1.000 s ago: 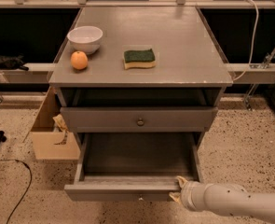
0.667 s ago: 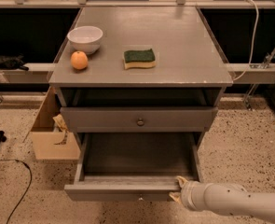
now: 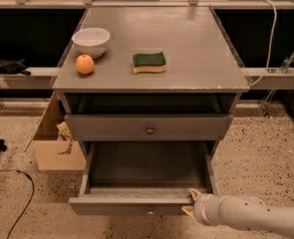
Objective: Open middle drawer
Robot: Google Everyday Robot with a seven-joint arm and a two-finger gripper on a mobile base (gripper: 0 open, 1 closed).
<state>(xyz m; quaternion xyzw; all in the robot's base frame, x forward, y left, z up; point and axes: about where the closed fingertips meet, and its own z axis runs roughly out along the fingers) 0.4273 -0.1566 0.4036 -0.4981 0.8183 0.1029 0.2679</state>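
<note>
Down at bottom drawer [image 3: 131, 206] right corner with gripper [image 3: 190, 203] fingers [image 3: 194, 195] spread: risks tugging it instead of middle drawer [image 3: 111, 127].

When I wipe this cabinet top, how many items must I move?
3: white bowl back left, orange in front of it, sponge near the middle. The tool is at the pulled-out drawer, right front corner.
</note>
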